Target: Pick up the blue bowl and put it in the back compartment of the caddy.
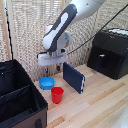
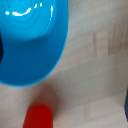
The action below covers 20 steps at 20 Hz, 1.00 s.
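Observation:
The blue bowl point(image 1: 47, 83) sits upright on the wooden table, just off the caddy's point(image 1: 35, 87) right wall in the exterior view. My gripper point(image 1: 50, 68) hangs a little above the bowl, open, with nothing between its fingers. In the wrist view the blue bowl point(image 2: 27, 40) fills much of the picture from close up. The caddy is a large black bin at the exterior view's left. A divider point(image 1: 14, 93) splits it, and the back compartment point(image 1: 9, 76) is the farther section.
A small red cup point(image 1: 57, 94) stands just in front of the bowl; the red cup point(image 2: 39, 116) also shows in the wrist view. A dark-blue book point(image 1: 73, 77) leans upright beside them. A black boxy machine point(image 1: 110, 52) sits at the right. A slatted screen stands behind.

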Tool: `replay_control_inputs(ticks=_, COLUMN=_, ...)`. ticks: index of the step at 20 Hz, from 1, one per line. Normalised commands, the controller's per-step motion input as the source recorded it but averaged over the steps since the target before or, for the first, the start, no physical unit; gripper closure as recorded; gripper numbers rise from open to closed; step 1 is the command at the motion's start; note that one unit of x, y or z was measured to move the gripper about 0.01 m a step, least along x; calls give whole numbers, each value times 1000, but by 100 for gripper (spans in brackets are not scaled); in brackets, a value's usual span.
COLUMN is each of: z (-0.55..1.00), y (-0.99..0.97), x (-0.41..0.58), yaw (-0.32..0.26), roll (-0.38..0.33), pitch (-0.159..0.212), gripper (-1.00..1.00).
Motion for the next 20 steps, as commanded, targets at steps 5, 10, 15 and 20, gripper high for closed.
replay_control_inputs(ticks=5, z=-298, y=73, x=122, yaw=-37, roll=-16, pitch=3, gripper=-100)
replay_control_inputs(ticks=10, z=-249, y=126, x=125, yaw=-18, roll=-34, pitch=11, gripper=100)
replay_control_inputs(ticks=15, z=-235, y=177, x=99, yaw=-13, roll=-47, pitch=4, gripper=100)
replay_control_inputs(ticks=20, z=-271, y=135, x=14, yaw=-5, roll=-44, pitch=0, gripper=100)
